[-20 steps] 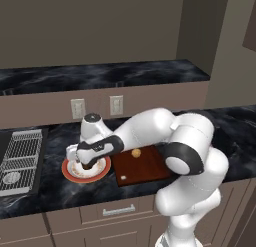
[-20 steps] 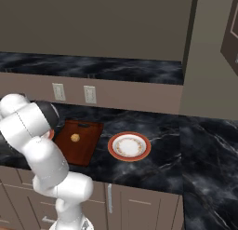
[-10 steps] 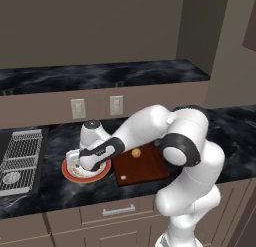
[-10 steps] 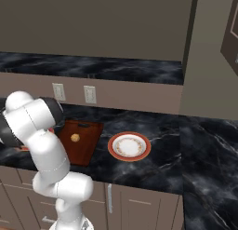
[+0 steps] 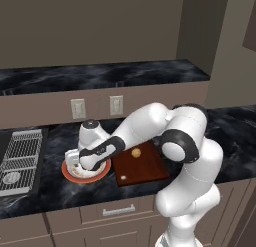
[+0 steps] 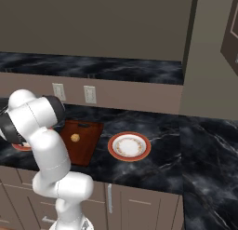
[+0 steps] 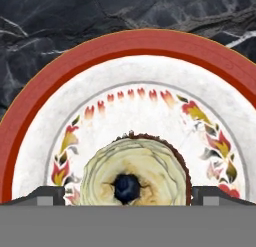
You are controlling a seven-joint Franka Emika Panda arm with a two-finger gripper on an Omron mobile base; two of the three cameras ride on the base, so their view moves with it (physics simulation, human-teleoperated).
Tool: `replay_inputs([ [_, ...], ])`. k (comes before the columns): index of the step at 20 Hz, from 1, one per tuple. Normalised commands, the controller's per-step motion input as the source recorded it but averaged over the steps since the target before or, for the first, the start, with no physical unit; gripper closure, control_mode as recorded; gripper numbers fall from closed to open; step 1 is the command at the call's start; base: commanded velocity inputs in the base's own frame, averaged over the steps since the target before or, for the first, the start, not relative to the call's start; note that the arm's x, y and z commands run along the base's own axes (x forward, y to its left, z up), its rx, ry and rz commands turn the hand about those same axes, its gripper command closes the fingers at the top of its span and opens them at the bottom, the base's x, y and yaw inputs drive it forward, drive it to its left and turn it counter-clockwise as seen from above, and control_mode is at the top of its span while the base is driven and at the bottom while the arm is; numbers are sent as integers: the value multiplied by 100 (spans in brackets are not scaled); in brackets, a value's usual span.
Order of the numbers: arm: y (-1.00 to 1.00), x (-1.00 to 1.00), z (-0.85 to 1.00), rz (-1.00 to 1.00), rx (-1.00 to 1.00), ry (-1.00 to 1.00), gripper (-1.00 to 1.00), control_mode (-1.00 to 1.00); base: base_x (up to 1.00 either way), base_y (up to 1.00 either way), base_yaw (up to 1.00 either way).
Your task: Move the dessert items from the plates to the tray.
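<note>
- The black marble counter [image 5: 50,186] is seen running across the middle of both base views, with a grey metal rack [image 5: 20,153] set at the left edge of the left base view.
- The arm is stretched to the left of centre in the left base view, and the gripper [image 5: 86,163] is held low over the left plate [image 5: 70,172].
- The tray [image 5: 145,166] is found just right of that plate in the left base view, and the pastry ball [image 5: 135,152] is seen resting on its upper part.
- A second plate [image 6: 130,145] is shown at the centre of the right base view, just right of the tray [image 6: 86,140].
- In the hand view the cupcake [image 7: 135,176] is placed bottom centre on the plate [image 7: 125,56], its pale swirled top facing the camera.
- The fingertips [image 7: 47,195] are spread, one on each side of the cupcake; contact cannot be told.
</note>
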Motion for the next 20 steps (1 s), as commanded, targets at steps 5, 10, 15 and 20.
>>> replay_inputs([
  [5, 0, 0, 0, 0, 0, 0, 100, -100, 0, 0, 0],
  [10, 0, 0, 0, 0, 0, 0, 100, -100, 0, 0, 0],
  [15, 0, -11, 8, 0, 0, 0, 100, -100, 0, 0, 0],
  [20, -9, -23, 66, 2, 0, 0, 100, -100, 0, 0, 0],
])
